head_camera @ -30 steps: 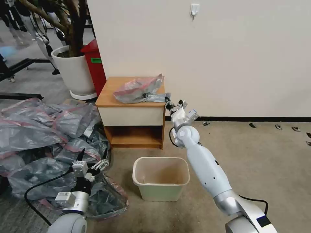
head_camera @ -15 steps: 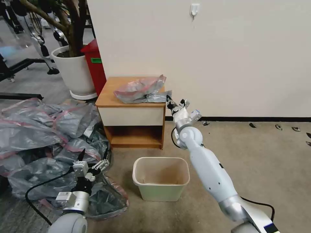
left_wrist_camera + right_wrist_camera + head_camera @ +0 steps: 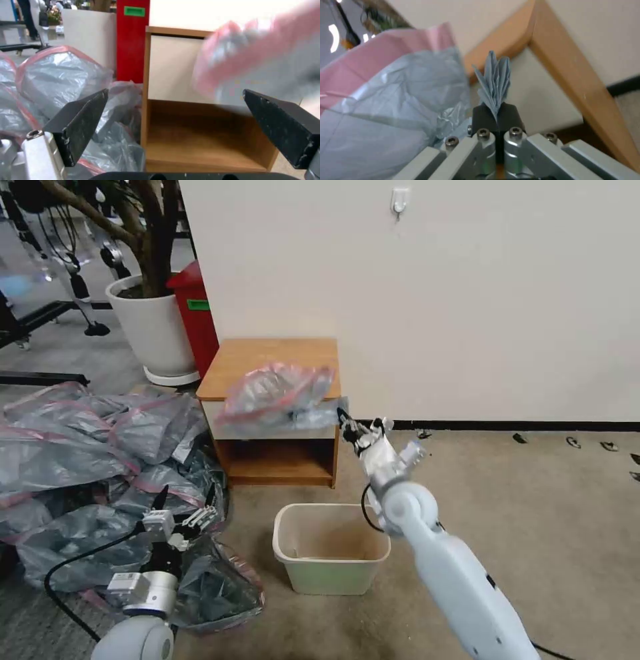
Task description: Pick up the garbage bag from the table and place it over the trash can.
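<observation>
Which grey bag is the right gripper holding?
The garbage bag hanging before the table, pinched in the right gripper; the heap of bags lies on the floor.

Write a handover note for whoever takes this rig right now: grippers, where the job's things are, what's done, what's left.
Right gripper: shut on a pleated corner of the garbage bag, beside the table's front right corner.
Left gripper: open, idle, low over the heap of grey bags on the floor.
Garbage bag: off the tabletop, hanging in front of the white drawer front, held by the right gripper alone.
Trash can: on the floor in front of the table, upright, nothing over its rim.
Done: bag gripped and lifted from the table.
Left: carry it to the trash can, open it and fit it over the rim.
</observation>
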`<state>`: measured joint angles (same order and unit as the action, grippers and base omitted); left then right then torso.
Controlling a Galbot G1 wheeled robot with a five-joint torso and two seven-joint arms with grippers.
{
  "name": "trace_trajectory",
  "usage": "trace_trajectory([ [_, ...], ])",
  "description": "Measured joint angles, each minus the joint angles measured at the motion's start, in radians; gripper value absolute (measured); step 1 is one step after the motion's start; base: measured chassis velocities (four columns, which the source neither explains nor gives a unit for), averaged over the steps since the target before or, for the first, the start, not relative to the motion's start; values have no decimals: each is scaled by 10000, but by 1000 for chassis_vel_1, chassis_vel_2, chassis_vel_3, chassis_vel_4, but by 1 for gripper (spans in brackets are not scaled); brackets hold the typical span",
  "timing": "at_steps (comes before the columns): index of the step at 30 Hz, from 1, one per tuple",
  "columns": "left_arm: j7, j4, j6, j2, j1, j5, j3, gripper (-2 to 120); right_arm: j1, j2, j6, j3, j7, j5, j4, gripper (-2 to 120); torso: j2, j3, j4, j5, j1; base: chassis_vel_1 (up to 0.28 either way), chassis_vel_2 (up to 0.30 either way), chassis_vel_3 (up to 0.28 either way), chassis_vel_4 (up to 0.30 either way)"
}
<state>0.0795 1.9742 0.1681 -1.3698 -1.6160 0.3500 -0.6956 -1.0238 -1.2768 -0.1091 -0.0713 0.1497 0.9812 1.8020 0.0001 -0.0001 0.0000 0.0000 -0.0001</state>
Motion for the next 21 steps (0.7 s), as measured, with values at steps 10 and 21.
trace_trajectory([
  [10, -203, 178, -11, 11, -18, 565, -297, 100, -2183, 1466, -415, 358, -122, -838, 1240, 0, 1, 0, -1, 1, 0, 0, 0, 0, 0],
  [21, -237, 268, -66, 148, -33, 774, -370, 100, -3275, 2641, -829, 192, -861, -1465, 1381, 0, 2, 1, 0, 1, 0, 0, 0, 0, 0],
])
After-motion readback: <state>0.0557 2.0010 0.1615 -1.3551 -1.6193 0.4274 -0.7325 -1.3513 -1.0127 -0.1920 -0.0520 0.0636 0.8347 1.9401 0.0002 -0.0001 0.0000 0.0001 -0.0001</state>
